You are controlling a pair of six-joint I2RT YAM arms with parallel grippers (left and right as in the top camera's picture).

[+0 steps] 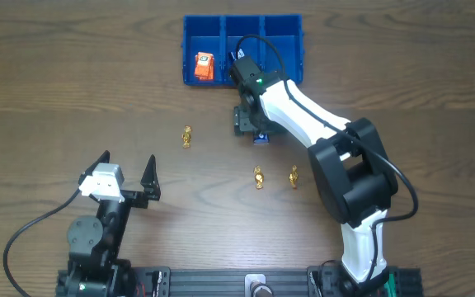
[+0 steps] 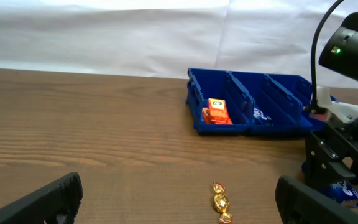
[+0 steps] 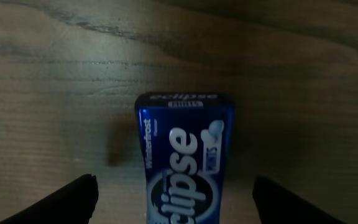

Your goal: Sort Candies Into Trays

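**Top view.** The blue tray [image 1: 242, 20] stood at the far middle of the wooden table [image 1: 72, 74]. It had three compartments, and an orange candy [image 1: 204, 66] lay in the left one. The right gripper [image 1: 250, 124] was positioned just in front of the tray, over a blue mint pack [image 1: 261, 138] that lay on the table. Three gold candies lay loose on the table: one [image 1: 187, 136] to the left of the pack, and two [image 1: 259, 176] [image 1: 293, 176] side by side nearer the arm bases. The left gripper [image 1: 128, 161] was near its own base, well apart from all the candies, with its jaws spread wide.

**Left wrist view.** The left fingers [image 2: 42, 199] held nothing. A gold candy lay on the table between them and the tray.

**Right wrist view.** The right fingers [image 3: 67, 202] stood apart, one on either side of the pack. Contact with the pack could not be confirmed.
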